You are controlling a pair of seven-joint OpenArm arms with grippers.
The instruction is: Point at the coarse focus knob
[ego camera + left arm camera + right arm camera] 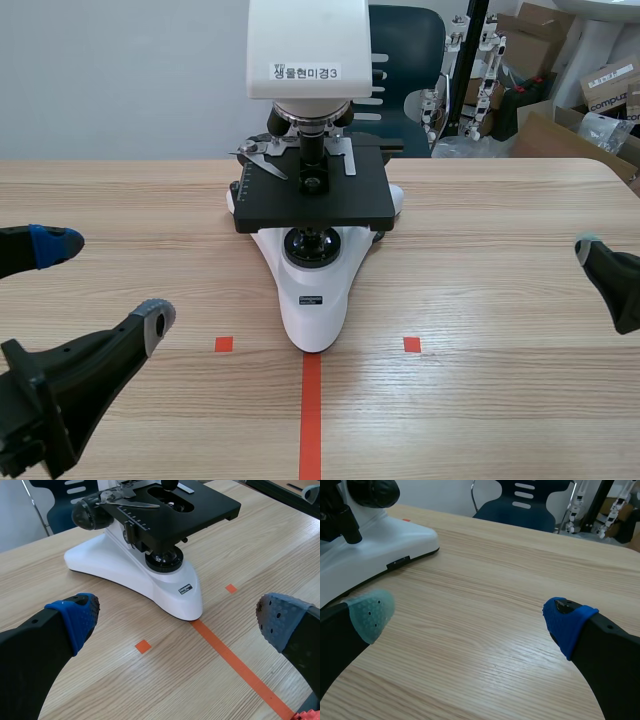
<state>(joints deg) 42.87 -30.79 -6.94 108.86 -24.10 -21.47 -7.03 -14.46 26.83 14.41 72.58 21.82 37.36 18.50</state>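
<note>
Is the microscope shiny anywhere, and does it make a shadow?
Scene view: the stage shades the white base beneath it. Left wrist view: small glints on the lens under the stage and on the knob. Right wrist view: only a thin dark shadow where the base meets the table.

The scene view looks low across the bench (500, 290) from its near side, with the microscope (313, 300) at frame centre and a chair (408, 40) behind it at the top. The left wrist view sits close, angled down onto the microscope's base and stage. The right wrist view, near the bench, shares the base's edge and the chair.
</note>
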